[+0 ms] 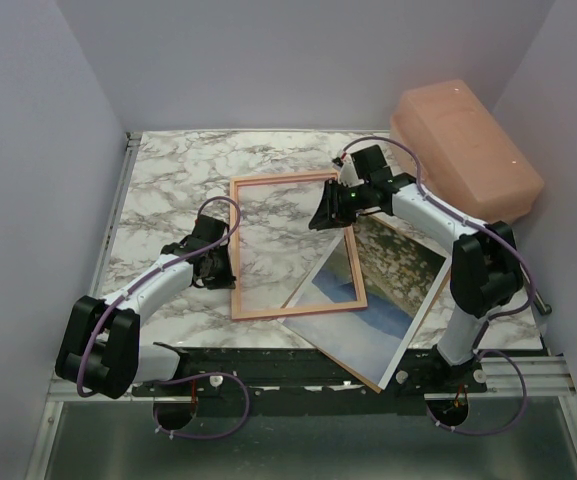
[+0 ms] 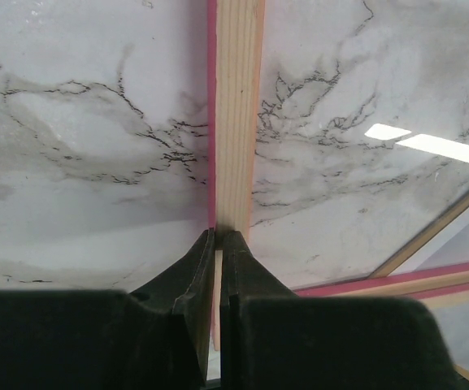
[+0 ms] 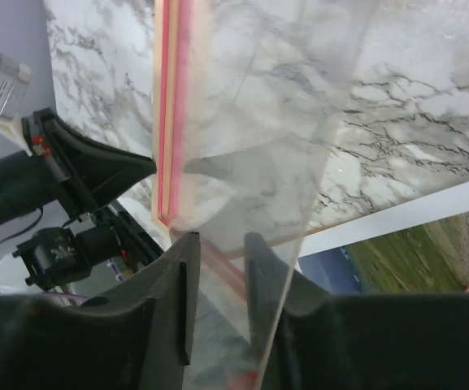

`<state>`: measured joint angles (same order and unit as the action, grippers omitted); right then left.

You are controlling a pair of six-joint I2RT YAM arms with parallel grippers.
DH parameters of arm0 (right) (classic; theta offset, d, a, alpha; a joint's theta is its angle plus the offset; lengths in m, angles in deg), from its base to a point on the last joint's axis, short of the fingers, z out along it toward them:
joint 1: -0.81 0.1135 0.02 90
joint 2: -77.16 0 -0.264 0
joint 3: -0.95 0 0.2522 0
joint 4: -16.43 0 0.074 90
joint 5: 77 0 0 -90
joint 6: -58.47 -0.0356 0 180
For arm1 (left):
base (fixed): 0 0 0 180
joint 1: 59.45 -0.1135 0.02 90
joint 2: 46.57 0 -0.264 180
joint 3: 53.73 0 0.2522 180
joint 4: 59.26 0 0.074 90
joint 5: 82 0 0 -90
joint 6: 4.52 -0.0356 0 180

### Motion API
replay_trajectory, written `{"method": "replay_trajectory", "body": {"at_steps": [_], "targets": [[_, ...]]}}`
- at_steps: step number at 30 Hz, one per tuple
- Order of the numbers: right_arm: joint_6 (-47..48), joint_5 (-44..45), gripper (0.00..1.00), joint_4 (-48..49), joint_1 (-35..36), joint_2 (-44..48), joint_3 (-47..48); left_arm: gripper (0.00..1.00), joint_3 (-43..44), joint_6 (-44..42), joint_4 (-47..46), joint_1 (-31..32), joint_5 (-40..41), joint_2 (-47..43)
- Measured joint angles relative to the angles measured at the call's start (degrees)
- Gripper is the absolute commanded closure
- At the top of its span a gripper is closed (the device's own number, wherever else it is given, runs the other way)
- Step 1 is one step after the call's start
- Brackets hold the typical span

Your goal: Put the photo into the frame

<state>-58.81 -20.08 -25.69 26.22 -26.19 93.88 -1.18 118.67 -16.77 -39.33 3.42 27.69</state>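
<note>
The frame [image 1: 283, 180] lies back up on the marble table, orange-tan rails with pink edges and a clear pane inside. My left gripper [image 1: 223, 262] is shut on its left rail [image 2: 238, 106], fingertips [image 2: 219, 234] nearly together. My right gripper [image 1: 326, 215] is at the frame's right rail near the far corner. Its fingers [image 3: 222, 244] stand a narrow gap apart astride only the clear pane's edge. The far rail [image 3: 171, 122] and my left gripper [image 3: 96, 162] show beyond. The photo [image 1: 368, 300] lies picture up, partly under the frame's near right corner, and also shows in the right wrist view [image 3: 413, 244].
A brown board edge [image 1: 363, 377] shows under the photo at the table's front. A salmon-pink bulky object [image 1: 463, 145] sits at the back right corner. Lilac walls close in the left, back and right. A black rail [image 1: 298, 375] runs along the near edge.
</note>
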Motion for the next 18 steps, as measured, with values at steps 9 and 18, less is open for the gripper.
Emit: {"method": "replay_trajectory", "body": {"at_steps": [9, 18], "targets": [[-3.61, -6.62, 0.87, 5.09, -0.02, 1.38, -3.76, 0.92, 0.04, 0.0, 0.02, 0.0, 0.02, 0.0], [-6.21, -10.91, 0.96, 10.45, -0.74, 1.38, -6.6, 0.92, 0.04, 0.0, 0.04, 0.02, 0.04, 0.0]]}}
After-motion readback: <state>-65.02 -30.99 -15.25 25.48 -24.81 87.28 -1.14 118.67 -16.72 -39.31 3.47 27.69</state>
